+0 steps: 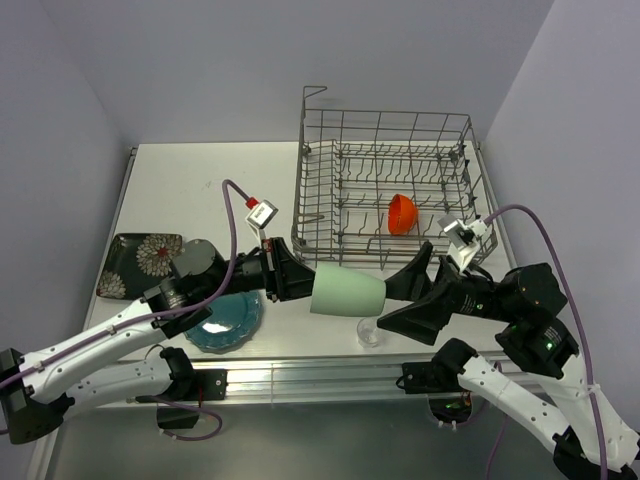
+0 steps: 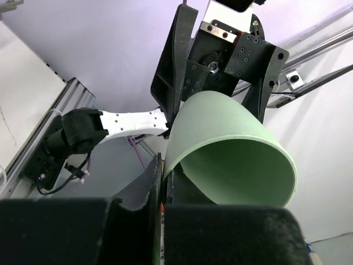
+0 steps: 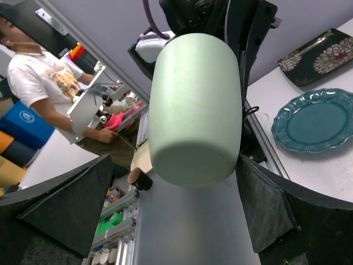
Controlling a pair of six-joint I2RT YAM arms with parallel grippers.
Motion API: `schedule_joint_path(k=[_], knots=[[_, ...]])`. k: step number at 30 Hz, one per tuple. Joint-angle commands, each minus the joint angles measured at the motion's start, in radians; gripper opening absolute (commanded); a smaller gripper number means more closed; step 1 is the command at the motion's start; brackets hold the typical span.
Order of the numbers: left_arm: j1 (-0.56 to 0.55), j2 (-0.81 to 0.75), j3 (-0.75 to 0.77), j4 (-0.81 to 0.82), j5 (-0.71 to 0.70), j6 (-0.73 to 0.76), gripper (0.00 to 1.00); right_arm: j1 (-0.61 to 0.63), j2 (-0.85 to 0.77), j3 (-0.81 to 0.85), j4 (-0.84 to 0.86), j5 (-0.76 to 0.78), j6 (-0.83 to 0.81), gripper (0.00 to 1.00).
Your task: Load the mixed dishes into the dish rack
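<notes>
My left gripper [image 1: 300, 282] is shut on the rim of the pale green cup [image 1: 347, 293], holding it sideways in the air in front of the dish rack [image 1: 390, 185]. In the left wrist view one finger is inside the cup [image 2: 237, 165] and one outside, at the gripper [image 2: 161, 185]. My right gripper [image 1: 402, 295] is open with its jaws on either side of the cup's base [image 3: 196, 110], not touching it; its own midpoint shows in the right wrist view [image 3: 171, 215]. The orange-red bowl [image 1: 401, 213] sits in the rack. The teal plate [image 1: 228, 322], black flowered plate [image 1: 140, 262] and clear glass [image 1: 369, 332] lie on the table.
The rack stands at the table's back right, close to the right wall. The teal plate [image 3: 317, 118] and black plate [image 3: 320, 52] also show in the right wrist view. A metal rail [image 1: 300, 375] runs along the table's near edge.
</notes>
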Motion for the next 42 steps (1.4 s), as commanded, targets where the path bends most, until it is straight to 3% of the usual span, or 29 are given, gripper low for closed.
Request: schedule_joint_path(k=[1, 7, 15, 18, 19, 21, 22, 24, 25, 28, 31, 32, 34, 35, 39, 42], knots=[[0.002, 0.013, 0.012, 0.056, 0.037, 0.015, 0.0, 0.005, 0.005, -0.017, 0.113, -0.051, 0.034, 0.99], [0.002, 0.048, -0.002, 0.128, 0.06, -0.011, 0.0, 0.005, 0.037, -0.049, 0.208, -0.082, 0.079, 0.94], [0.002, 0.08, -0.002, 0.168, 0.08, -0.028, 0.0, 0.003, 0.043, -0.043, 0.2, -0.057, 0.06, 0.84], [0.002, 0.08, -0.012, 0.184, 0.082, -0.036, 0.0, 0.003, 0.049, -0.043, 0.2, -0.056, 0.063, 0.64], [0.002, 0.08, -0.018, 0.187, 0.083, -0.037, 0.0, 0.005, 0.051, -0.046, 0.2, -0.056, 0.063, 0.45], [0.002, 0.077, -0.02, 0.187, 0.088, -0.034, 0.03, 0.005, 0.054, -0.044, 0.184, -0.048, 0.054, 0.16], [0.002, 0.077, -0.015, 0.175, 0.083, -0.028, 0.29, 0.003, 0.054, -0.035, 0.168, -0.039, 0.045, 0.0], [0.002, 0.061, -0.015, 0.133, 0.066, -0.013, 0.57, 0.005, 0.06, -0.018, 0.096, -0.001, 0.002, 0.0], [0.002, 0.053, -0.017, 0.118, 0.04, -0.007, 0.81, 0.003, 0.062, 0.001, 0.067, 0.016, -0.012, 0.0], [0.002, 0.018, 0.007, 0.023, 0.0, 0.041, 0.98, 0.003, 0.069, 0.052, -0.057, 0.117, -0.078, 0.0], [0.002, -0.03, 0.082, -0.248, -0.174, 0.108, 0.99, 0.003, 0.094, 0.127, -0.209, 0.283, -0.153, 0.0], [0.002, -0.063, 0.098, -0.331, -0.319, 0.118, 0.99, 0.005, 0.101, 0.144, -0.274, 0.326, -0.171, 0.0], [0.002, -0.099, 0.132, -0.526, -0.444, 0.115, 0.99, 0.005, 0.135, 0.212, -0.341, 0.467, -0.211, 0.0], [0.002, -0.134, 0.138, -0.583, -0.581, 0.104, 0.99, 0.003, 0.15, 0.233, -0.396, 0.51, -0.222, 0.0], [0.002, -0.2, 0.146, -0.749, -0.742, 0.07, 0.99, 0.005, 0.219, 0.324, -0.448, 0.621, -0.266, 0.0], [0.002, -0.21, 0.149, -0.786, -0.75, 0.088, 0.99, 0.002, 0.293, 0.466, -0.519, 0.737, -0.288, 0.0]])
